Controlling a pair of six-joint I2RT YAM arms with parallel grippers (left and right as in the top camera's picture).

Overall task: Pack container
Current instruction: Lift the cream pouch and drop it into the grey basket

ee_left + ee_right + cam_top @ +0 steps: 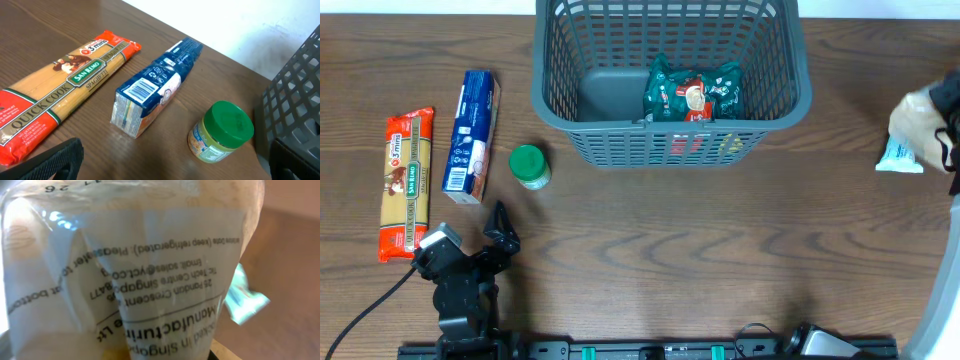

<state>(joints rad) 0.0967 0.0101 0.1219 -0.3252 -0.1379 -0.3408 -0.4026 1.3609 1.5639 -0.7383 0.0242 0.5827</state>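
Bag (915, 125) in clenched right fingers (948, 98) at bench (720, 250) right edge; left fingers (50, 160) released, near front-left corner.

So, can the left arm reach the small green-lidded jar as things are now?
Probably yes: the open left end effector is near the green-lidded jar, with only bare wooden table between them.

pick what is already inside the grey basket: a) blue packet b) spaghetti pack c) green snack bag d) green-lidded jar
c: the green snack bag lies on the floor of the basket, while the spaghetti pack, blue packet and green-lidded jar all sit on the table to its left in the overhead view.
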